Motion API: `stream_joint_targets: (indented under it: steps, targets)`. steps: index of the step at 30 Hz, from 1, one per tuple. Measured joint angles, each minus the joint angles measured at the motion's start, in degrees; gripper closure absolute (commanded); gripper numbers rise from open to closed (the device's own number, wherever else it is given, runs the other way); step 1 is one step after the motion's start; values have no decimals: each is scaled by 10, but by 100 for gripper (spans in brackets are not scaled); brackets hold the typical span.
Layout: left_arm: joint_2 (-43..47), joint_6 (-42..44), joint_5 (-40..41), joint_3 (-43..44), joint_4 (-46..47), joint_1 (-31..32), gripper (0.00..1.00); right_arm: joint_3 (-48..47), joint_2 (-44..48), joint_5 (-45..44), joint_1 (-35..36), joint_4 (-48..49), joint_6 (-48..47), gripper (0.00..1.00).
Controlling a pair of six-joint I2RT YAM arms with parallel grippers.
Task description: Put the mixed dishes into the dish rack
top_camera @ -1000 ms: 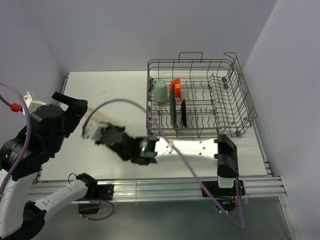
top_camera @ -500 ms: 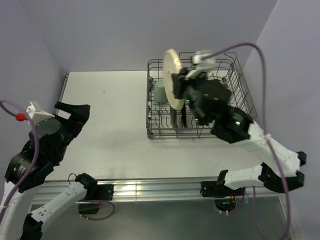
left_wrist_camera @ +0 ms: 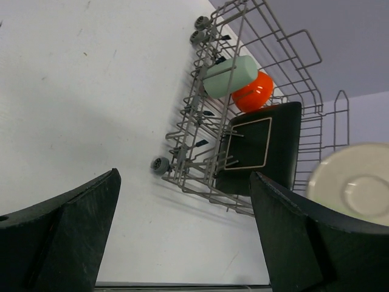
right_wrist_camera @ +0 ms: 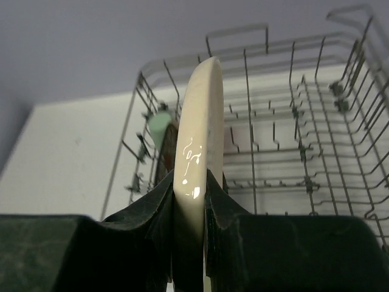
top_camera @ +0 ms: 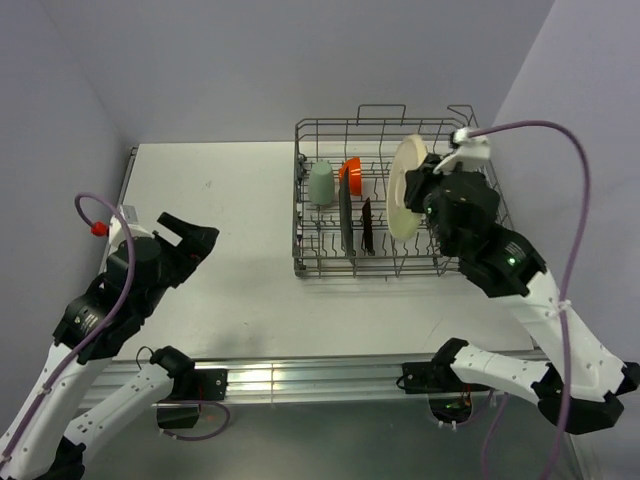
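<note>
From high above the near edge, looking down on bench [top_camera: 230, 200] and dish rack [top_camera: 380, 200]. From left wrist, well back, facing across bench toward it. From right wrist, close, edge-on along cream plate [right_wrist_camera: 197, 152]. Shared throughout: dish rack, cream plate.

Black-and-white arms [top_camera: 520, 280] — purple cables [top_camera: 530, 124]

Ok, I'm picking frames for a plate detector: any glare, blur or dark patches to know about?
Right wrist view: small white glare spots on the edge of the cream plate; the right gripper clamping it is dark and soft. Left wrist view: the left gripper shows as blurred black masses, the rack is sharp. Top view: a bright reflection on the metal rail, otherwise even light.
</note>
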State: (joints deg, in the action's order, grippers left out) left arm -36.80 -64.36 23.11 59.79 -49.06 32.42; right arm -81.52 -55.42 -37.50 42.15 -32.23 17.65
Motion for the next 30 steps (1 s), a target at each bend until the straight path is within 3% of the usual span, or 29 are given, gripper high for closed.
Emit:
stream_joint_targets:
  steps: [6, 15, 30]
  targets:
    - [37, 6, -35, -11, 17, 0, 8, 98, -32, 128, -79, -27, -2, 100]
    - [65, 20, -111, -71, 34, 0, 9, 161, -25, 210, -167, 32, -41, 100]
    - [72, 22, -130, -81, 34, 0, 9, 184, -87, 248, -180, 69, -52, 100]
